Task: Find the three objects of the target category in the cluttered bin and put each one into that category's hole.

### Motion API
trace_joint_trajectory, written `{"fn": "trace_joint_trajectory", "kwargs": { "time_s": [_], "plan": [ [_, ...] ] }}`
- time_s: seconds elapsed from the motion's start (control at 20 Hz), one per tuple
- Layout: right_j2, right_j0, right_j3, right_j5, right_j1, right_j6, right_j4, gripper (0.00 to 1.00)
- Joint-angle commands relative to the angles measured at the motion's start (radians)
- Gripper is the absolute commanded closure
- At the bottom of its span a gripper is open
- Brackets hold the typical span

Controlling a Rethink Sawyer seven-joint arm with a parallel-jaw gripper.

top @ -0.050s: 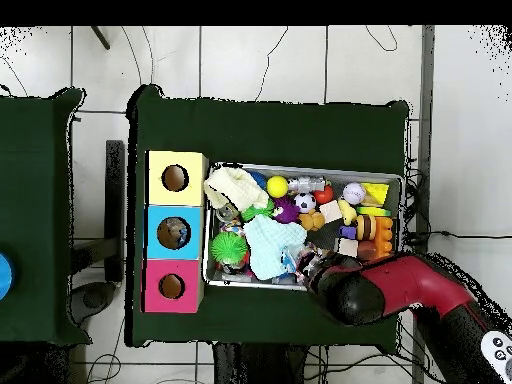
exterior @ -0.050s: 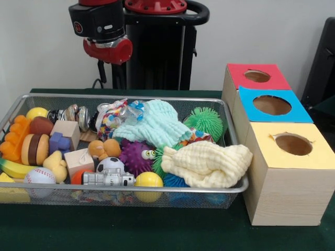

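With the claw [exterior @ -0.050s: 108, 50] held above the bin [exterior @ -0.050s: 235, 186] at its 11 o'clock, open or closed not discernible, small toys hidden under the yellow cloth [exterior @ -0.050s: 207, 164] and blue cloth [exterior @ -0.050s: 155, 125] could be missed or snagged.

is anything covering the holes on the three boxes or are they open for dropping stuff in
Nothing visible covers them. The red box hole, blue box hole and yellow box hole all stand open beside the bin.
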Motion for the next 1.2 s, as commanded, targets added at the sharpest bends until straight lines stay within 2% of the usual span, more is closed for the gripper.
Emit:
{"fn": "trace_joint_trajectory", "kwargs": {
  "time_s": [0.05, 0.35, 0.75, 1.2],
  "plan": [
    [0.038, 0.009, -0.023, 0.045, -0.013, -0.013, 0.015, 0.0],
    [-0.001, 0.061, -0.056, -0.014, 0.058, 0.054, -0.024, 0.0],
    [0.012, 0.042, -0.064, -0.05, 0.106, 0.034, -0.025, 0.0],
    [0.022, 0.029, -0.059, -0.042, 0.1, 0.016, -0.033, 0.0]
  ]
}}
